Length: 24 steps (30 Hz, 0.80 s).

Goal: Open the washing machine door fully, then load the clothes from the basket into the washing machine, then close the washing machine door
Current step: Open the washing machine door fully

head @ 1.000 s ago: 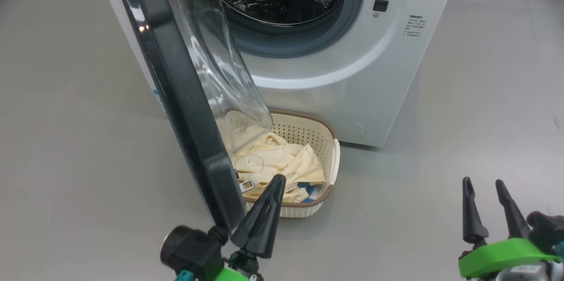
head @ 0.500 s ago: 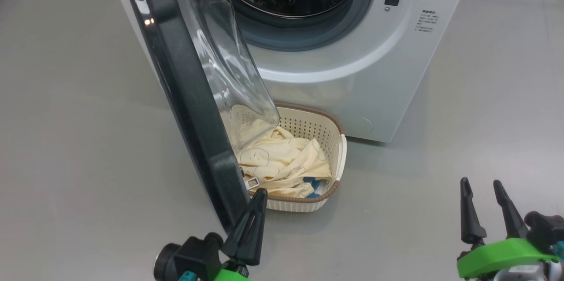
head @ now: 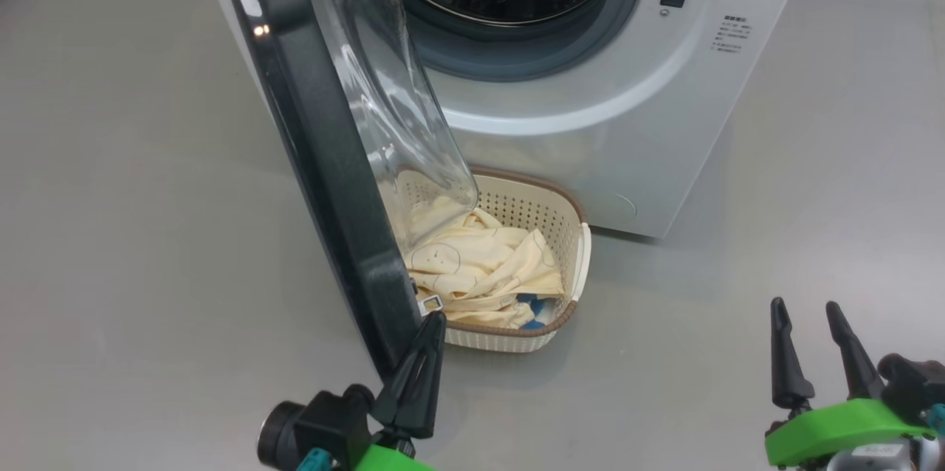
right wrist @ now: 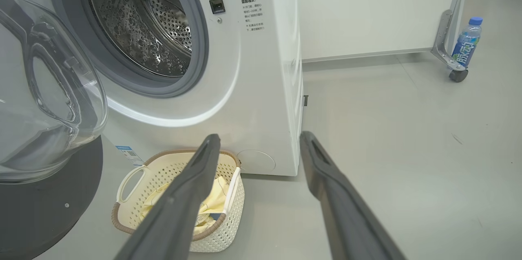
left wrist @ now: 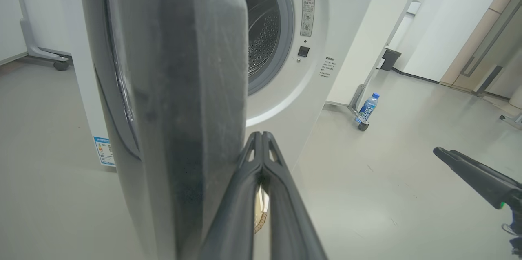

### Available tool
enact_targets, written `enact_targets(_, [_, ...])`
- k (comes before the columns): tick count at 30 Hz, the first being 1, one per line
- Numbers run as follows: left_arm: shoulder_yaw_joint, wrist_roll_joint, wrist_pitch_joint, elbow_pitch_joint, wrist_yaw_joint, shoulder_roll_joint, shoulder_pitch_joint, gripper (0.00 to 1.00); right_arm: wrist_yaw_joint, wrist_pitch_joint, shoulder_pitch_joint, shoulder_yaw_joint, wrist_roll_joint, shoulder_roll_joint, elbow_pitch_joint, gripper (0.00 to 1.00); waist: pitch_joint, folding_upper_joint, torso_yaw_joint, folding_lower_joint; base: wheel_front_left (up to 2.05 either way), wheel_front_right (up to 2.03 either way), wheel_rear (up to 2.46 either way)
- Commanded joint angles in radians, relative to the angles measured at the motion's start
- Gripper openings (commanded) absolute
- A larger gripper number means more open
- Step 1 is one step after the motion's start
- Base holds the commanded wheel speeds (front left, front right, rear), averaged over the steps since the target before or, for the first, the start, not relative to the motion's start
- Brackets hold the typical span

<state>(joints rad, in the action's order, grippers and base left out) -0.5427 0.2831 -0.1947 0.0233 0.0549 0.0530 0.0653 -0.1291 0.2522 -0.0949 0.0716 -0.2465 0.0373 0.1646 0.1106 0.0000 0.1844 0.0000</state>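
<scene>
Hovering just beside the washing machine door (head: pixel 325 161), the left gripper (head: pixel 434 320) is clenched on nothing; the right gripper (head: pixel 804 305) hangs spread and empty.

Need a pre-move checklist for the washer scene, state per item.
1. Large round door with glossy black rim fully open: not ok, only partly swung.
2. Left gripper closed for pushing: ok, beside the rim's lower edge; contact cannot tell.
3. Right gripper free: ok, open and empty.
4. Pale-yellow clothes in the cream perforated plastic basket: ok, heaped inside.
5. Steel perforated drum clear: ok in what shows.
6. Basket access: not ok, the door's clear glass bowl overlaps its left side in the head view.
</scene>
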Motion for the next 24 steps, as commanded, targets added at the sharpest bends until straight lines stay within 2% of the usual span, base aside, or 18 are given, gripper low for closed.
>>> enact_targets(1, [0.034, 0.005, -0.01, -0.027, 0.006, 0.001, 0.043, 0.0, -0.002, 0.01, 0.042, -0.021, 0.002, 0.013, -0.027, 1.0, 0.003, 0.0, 0.007, 0.0, 0.0, 0.0, 0.0])
enact_targets(12, [0.04, 0.001, -0.02, -0.019, 0.025, 0.005, 0.051, 0.0, -0.002, 0.01, 0.048, -0.028, 0.005, 0.013, -0.025, 1.0, 0.012, 0.0, 0.042, 0.0, 0.0, 0.0, 0.0])
enact_targets(24, [0.059, -0.014, -0.022, -0.017, 0.07, 0.015, 0.059, 0.0, -0.002, 0.01, 0.05, -0.028, 0.004, 0.013, -0.025, 1.0, 0.023, 0.0, 0.078, 0.0, 0.0, 0.0, 0.0])
